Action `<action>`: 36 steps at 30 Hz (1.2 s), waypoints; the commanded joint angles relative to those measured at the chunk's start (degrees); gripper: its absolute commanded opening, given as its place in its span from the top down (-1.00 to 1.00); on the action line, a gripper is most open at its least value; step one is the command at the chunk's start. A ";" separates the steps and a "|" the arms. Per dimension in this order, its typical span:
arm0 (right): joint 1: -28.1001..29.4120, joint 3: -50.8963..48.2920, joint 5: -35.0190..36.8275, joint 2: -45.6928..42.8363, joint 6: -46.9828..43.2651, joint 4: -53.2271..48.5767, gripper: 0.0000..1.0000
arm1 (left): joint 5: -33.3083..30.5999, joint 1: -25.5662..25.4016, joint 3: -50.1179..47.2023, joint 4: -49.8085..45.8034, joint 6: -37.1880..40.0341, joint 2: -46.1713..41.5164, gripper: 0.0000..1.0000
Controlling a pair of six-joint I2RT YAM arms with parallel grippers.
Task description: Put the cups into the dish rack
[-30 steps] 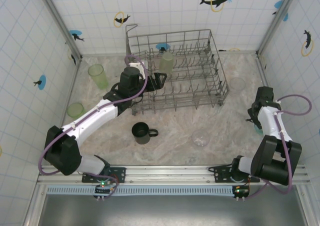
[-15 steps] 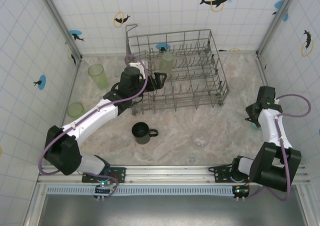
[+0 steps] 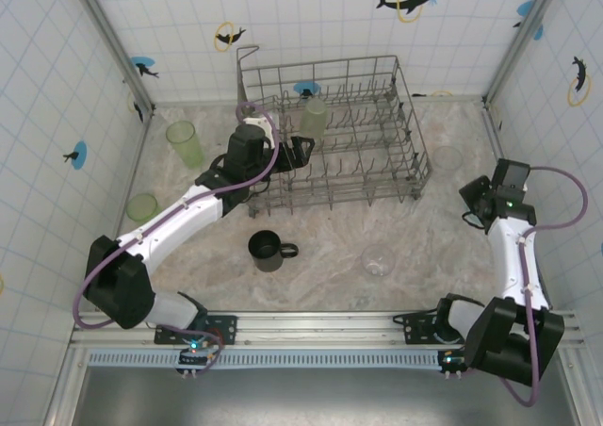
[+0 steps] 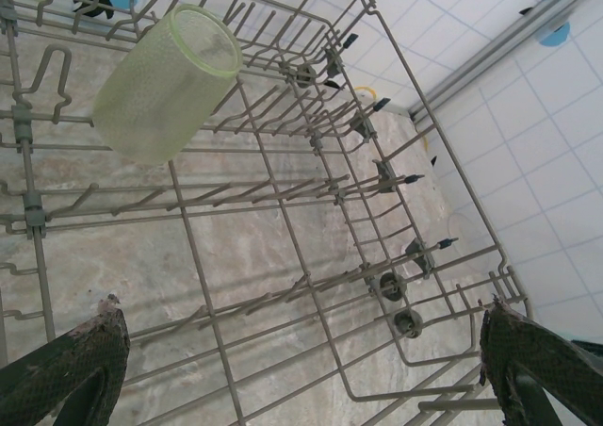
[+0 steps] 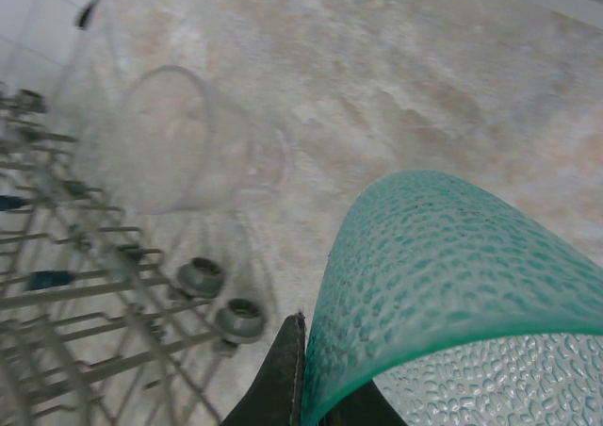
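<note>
The grey wire dish rack (image 3: 407,115) stands at the back middle of the table. One light green tumbler (image 3: 313,117) (image 4: 170,82) leans tilted among its tines. My left gripper (image 3: 298,151) (image 4: 301,374) hovers open over the rack's left side, and nothing sits between its fingers (image 4: 71,369). My right gripper (image 3: 477,205) is right of the rack, shut on a teal cup (image 5: 452,285), with one dark finger (image 5: 283,379) pressed against its wall. A clear glass (image 3: 447,158) (image 5: 174,153) sits by the rack's right end.
Two green tumblers (image 3: 184,141) (image 3: 143,206) stand at the left near the wall. A black mug (image 3: 267,251) and a clear glass (image 3: 378,260) sit in front of the rack. Rack wheels (image 5: 201,276) are close to the teal cup. Tiled walls enclose the table.
My right arm has stretched away from its base and swung toward the rack's right end, carrying the teal cup. The left arm has stayed still.
</note>
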 commanded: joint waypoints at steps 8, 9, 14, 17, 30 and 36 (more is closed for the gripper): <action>-0.16 3.25 -10.87 -1.47 -2.51 9.55 1.00 | -0.93 0.01 1.36 -1.55 -1.57 0.07 -0.95; -0.16 3.86 -11.50 -1.36 -2.74 9.86 1.00 | -0.84 0.03 1.56 -1.54 -1.61 0.09 -0.95; -0.16 5.16 -17.45 -1.24 -2.96 14.86 1.00 | -0.72 0.02 2.49 -1.97 -2.22 0.62 -0.95; -0.08 6.42 -21.08 -0.57 -2.16 18.05 1.00 | -0.86 0.05 2.41 -1.99 -2.81 0.54 -0.95; 8.98 7.26 -32.57 5.96 2.65 36.09 1.00 | 4.93 0.04 4.08 1.70 -7.46 3.40 -0.95; 15.70 5.68 -37.81 10.00 5.58 47.60 1.00 | 7.24 0.21 5.03 3.25 -9.72 5.01 -0.95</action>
